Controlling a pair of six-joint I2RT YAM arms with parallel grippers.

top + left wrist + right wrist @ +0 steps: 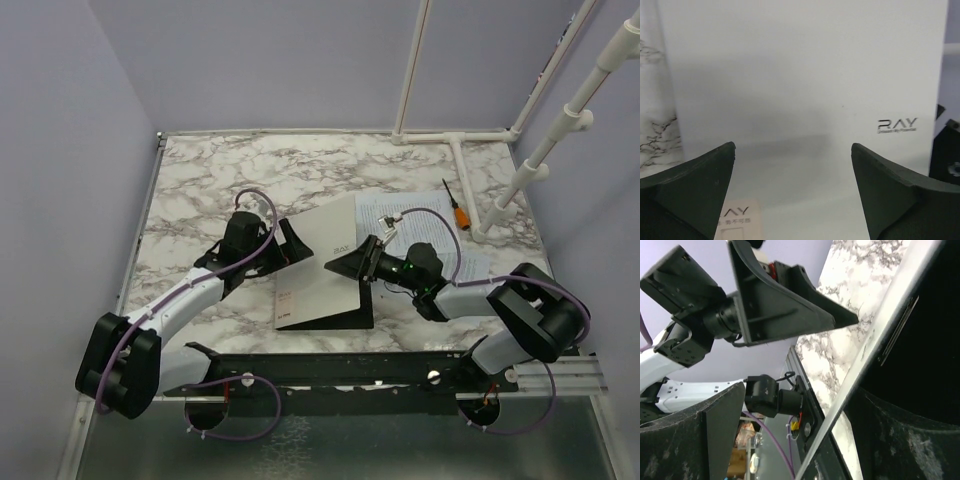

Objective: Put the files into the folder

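The folder (320,280) lay mid-worktop (200,180), its grey cover tilted up. The right pincer (348,265) straddled the cover's right edge, jaws wide, not pinching. The left pincer (292,245) gaped beside the left edge. The files (405,210) lay just beyond, right.

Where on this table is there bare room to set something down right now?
Widest bare marble: the far band of the table between the back edge and the folder, reaching the far-left corner. A thin strip lies before the folder's near edge. Crowded: the right side, with the files, orange-handled screwdriver, white pipes and right gripper.
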